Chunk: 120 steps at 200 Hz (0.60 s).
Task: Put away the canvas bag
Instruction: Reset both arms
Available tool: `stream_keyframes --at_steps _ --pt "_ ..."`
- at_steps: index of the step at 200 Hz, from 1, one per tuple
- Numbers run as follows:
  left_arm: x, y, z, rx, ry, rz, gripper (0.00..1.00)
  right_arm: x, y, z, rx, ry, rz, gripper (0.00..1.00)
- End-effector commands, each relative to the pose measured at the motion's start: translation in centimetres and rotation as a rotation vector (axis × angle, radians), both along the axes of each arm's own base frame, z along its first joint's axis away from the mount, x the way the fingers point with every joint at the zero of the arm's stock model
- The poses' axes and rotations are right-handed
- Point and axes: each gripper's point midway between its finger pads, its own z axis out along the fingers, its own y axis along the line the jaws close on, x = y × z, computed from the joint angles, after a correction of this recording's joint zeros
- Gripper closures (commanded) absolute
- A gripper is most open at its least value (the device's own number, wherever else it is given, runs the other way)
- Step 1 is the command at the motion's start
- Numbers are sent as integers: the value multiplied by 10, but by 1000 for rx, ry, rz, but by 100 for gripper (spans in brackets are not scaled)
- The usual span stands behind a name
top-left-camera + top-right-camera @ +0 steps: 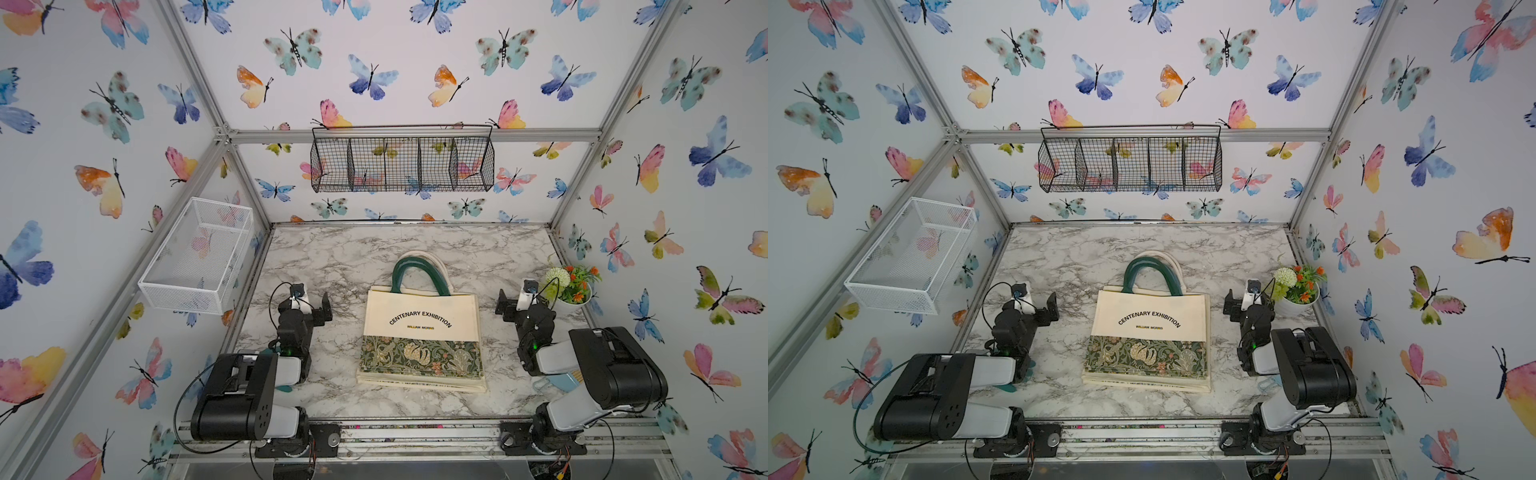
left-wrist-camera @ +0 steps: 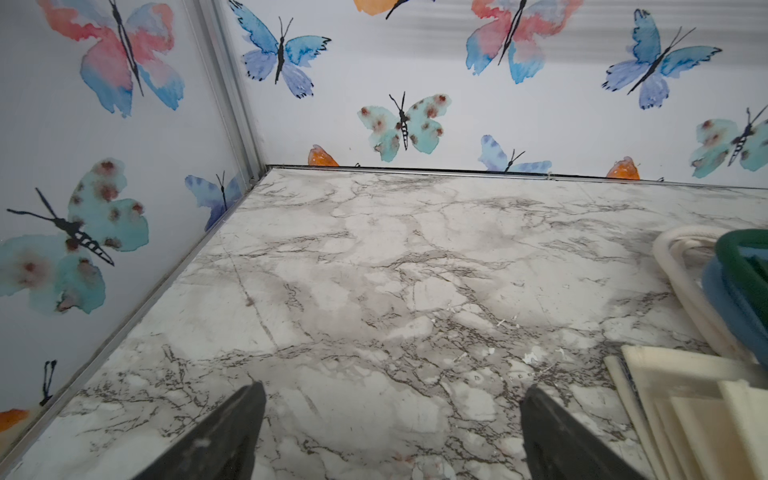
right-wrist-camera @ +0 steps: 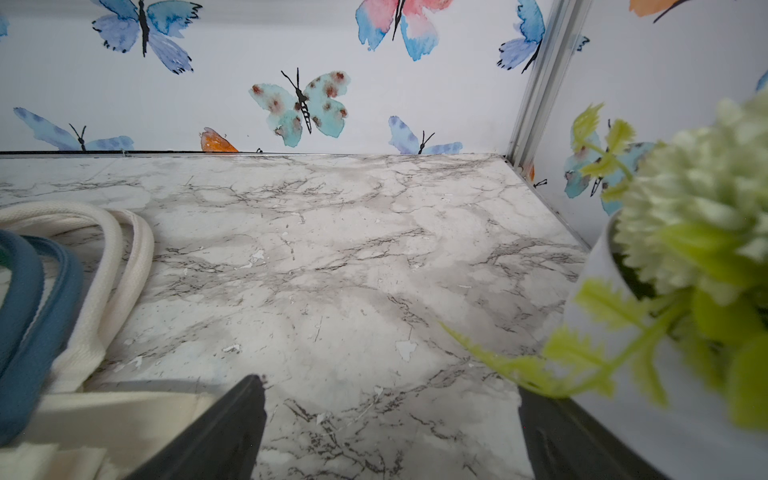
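Note:
The canvas bag [image 1: 422,328] [image 1: 1148,328] lies flat at the middle of the marble table, cream with black lettering, a floral band and dark green handles [image 1: 419,270] pointing to the back wall. It rests on other folded cream bags. My left gripper [image 1: 313,303] [image 1: 1040,305] stands open to the left of the bag, apart from it, nothing between its fingers. In the left wrist view the left gripper [image 2: 390,399] is over bare marble, the bag's corner [image 2: 685,399] beside it. My right gripper [image 1: 513,301] [image 3: 390,390] is open to the right of the bag [image 3: 124,415].
A black wire basket [image 1: 402,164] with several compartments hangs on the back wall. A white mesh basket [image 1: 195,253] is fixed to the left wall. A white potted plant [image 1: 571,289] [image 3: 685,249] stands close beside my right gripper, its leaves reaching over one finger.

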Motion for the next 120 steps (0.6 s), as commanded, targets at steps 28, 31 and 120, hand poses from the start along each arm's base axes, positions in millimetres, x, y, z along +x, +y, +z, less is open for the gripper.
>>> stream_keyframes --at_steps 28,31,120 --pt "1 3 3 -31 -8 -15 2 3 -1 6 0 -18 3 2" --pt "0 6 2 -35 -8 2 2 3 -1 6 1 -19 3 2" --pt "2 8 0 -16 7 39 2 3 -1 6 1 -19 3 2"
